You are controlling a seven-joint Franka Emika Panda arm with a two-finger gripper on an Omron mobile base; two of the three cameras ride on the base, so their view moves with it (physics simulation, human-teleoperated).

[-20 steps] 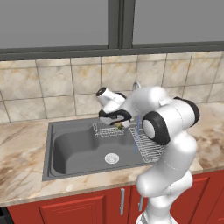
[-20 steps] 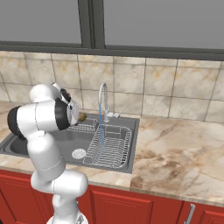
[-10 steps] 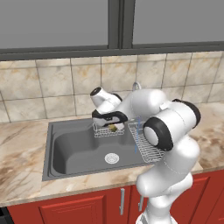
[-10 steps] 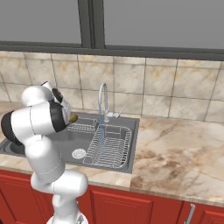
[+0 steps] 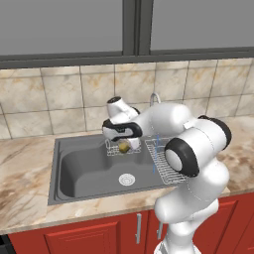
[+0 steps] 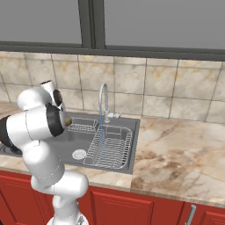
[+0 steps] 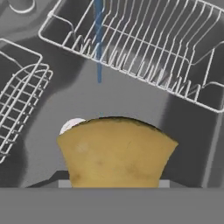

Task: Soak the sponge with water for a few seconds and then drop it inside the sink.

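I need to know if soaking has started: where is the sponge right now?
The sponge is gripped in the hand above the sink, in front of the small wire basket and left of the water, not under it.

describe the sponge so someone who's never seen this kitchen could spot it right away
Start at the dark grey sink set into the marble counter, and look above its back part, beside the small wire basket. The sponge is clamped in the gripper there: a mustard-yellow block, the only soft, coloured thing among grey metal and wire.

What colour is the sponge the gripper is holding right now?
Mustard yellow with brownish mottling; the sponge shows best in the hand view, close up above the dark sink.
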